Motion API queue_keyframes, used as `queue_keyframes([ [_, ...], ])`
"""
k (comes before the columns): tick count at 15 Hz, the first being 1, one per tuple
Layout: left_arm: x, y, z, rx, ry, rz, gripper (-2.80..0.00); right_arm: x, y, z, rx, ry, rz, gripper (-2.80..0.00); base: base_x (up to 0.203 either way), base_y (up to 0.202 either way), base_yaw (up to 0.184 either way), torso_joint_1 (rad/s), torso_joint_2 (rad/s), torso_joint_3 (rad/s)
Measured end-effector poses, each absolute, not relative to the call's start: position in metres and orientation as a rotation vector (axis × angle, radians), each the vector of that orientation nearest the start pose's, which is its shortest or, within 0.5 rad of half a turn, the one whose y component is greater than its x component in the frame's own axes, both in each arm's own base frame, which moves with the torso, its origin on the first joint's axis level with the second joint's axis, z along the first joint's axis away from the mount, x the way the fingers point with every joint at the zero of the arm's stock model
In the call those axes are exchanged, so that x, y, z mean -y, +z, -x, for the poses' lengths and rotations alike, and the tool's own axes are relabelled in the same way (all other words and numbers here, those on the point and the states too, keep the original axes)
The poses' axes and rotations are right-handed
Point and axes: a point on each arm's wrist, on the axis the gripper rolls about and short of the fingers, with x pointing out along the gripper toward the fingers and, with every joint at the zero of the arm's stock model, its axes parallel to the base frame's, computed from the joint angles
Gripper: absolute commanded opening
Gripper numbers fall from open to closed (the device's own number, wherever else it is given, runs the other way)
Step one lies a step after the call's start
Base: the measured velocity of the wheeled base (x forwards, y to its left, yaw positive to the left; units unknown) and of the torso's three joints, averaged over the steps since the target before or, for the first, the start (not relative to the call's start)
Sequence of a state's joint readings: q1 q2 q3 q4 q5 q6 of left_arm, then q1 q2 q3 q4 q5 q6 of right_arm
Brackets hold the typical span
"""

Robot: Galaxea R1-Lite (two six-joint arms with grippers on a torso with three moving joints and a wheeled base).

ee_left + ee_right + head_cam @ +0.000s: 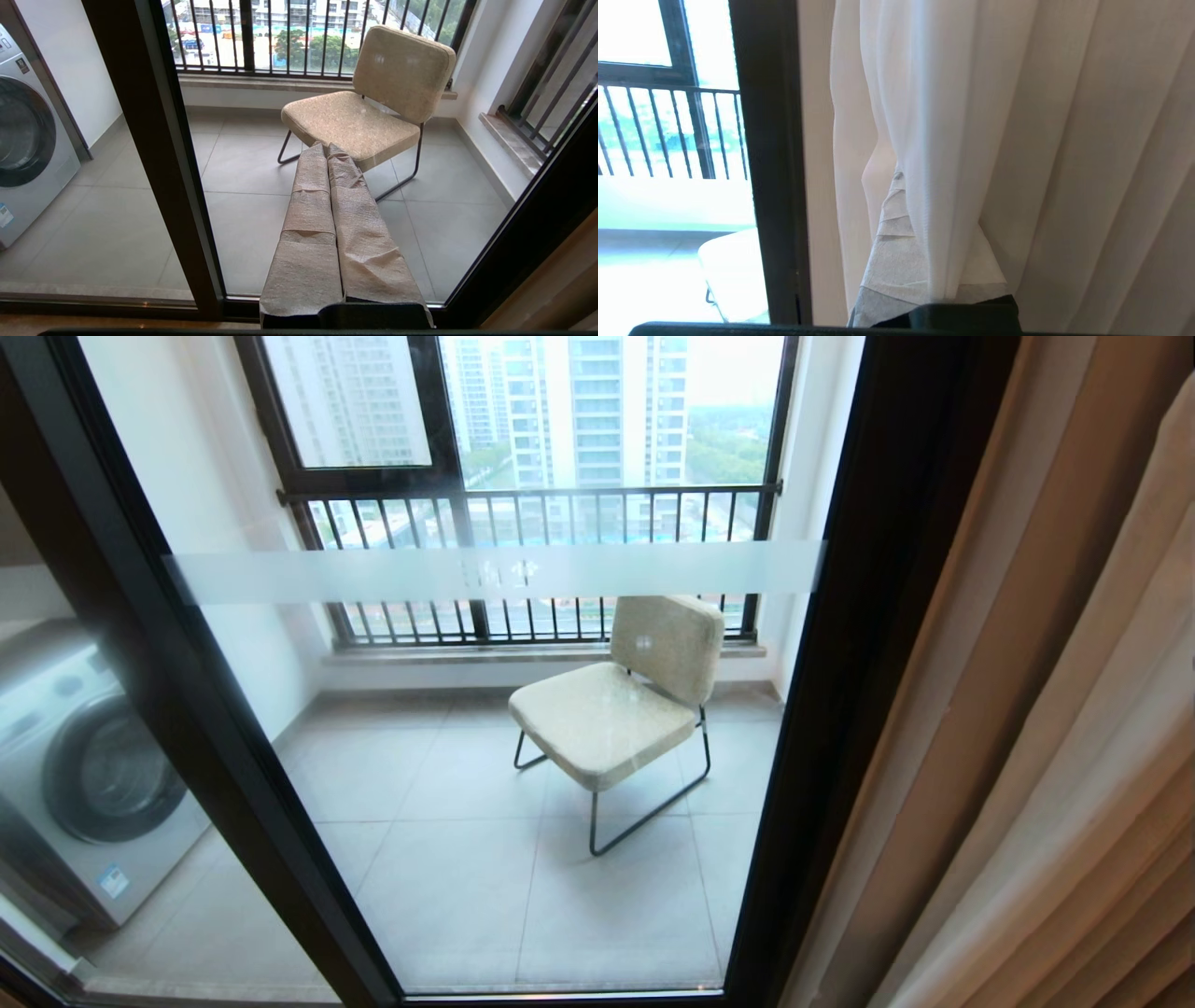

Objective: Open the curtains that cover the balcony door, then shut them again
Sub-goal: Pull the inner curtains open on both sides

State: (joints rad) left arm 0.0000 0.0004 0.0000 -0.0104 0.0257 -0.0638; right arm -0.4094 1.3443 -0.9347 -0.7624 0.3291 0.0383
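Observation:
The balcony door (pixel 831 691) stands uncovered in the head view, its dark frame around clear glass with a frosted band (pixel 373 577). The beige curtains (pixel 1036 728) hang bunched in thick folds at the right edge. In the right wrist view my right gripper (pixel 917 191) is shut on a fold of the sheer white curtain (pixel 943 140), which runs between its wrapped fingers (pixel 889 252) and hides one of them. Beige drape (pixel 1101 163) hangs just beside it. My left gripper (pixel 327 149) is shut and empty, pointing at the door glass. Neither arm shows in the head view.
Behind the glass on the tiled balcony stand a cream cushioned chair (pixel 625 700) on thin black legs and a washing machine (pixel 84 775) at the left. A black-framed window with a barred railing (pixel 532 504) closes the far side. The door's middle post (pixel 154 154) is near my left gripper.

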Motion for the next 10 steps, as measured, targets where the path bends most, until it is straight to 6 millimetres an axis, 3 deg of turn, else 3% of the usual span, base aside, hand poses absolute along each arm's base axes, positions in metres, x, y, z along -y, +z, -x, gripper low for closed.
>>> queue_keyframes([
  [2,-0.001,0.077,0.023,0.012,0.025,0.064,-2.80,0.078,0.328,-0.199,0.336,-0.068,0.090,-2.80,0.000,0.000,0.000,0.000,0.00,0.000],
  [3,-0.001,0.077,0.023,0.012,0.025,0.064,-2.80,0.077,0.328,-0.198,0.336,-0.066,0.090,0.00,0.000,0.000,0.000,0.000,0.00,0.000],
  [10,-0.001,0.077,0.023,0.011,0.025,0.064,-2.80,0.070,0.330,-0.184,0.355,-0.064,0.096,0.00,0.000,0.000,0.000,0.000,0.00,0.000],
])
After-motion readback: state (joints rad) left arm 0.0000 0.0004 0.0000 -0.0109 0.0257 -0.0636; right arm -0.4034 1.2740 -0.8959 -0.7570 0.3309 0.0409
